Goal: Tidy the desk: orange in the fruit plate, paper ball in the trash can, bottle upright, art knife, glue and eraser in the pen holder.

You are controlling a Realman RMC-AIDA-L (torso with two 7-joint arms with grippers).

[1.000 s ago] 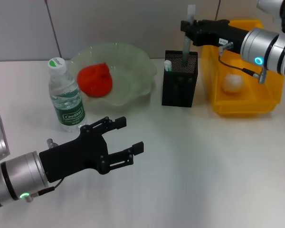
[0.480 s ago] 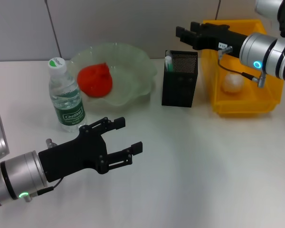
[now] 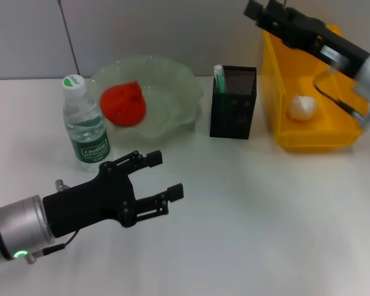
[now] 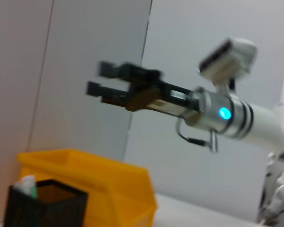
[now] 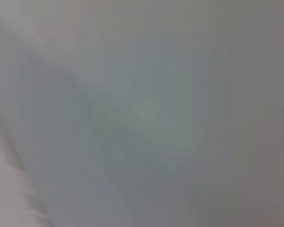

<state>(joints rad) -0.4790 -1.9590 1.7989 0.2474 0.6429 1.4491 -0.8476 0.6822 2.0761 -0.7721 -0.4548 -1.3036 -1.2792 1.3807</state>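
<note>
Pen holder (image 3: pixel 234 102) sits below and nearer than the right end effector (image 3: pixel 256 11), fingers spread and empty; left end effector (image 3: pixel 160 179) hovers spread over the desk (image 3: pixel 265 216).

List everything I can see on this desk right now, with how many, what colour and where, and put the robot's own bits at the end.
orange: one, orange-red, in the fruit plate
fruit plate: one, pale green, wavy rim, at the back beside the bottle
bottle: one, clear with a white cap and green label, upright, towards the left
pen holder: one, black mesh, centre back, a green-and-white item poking out at its corner
paper ball: one, white, inside the trash can
trash can: one, yellow bin, back right
desk: one, white
left gripper: black, open, low over the desk in front of the bottle
right gripper: black, open, raised high above the trash can's back corner
</note>
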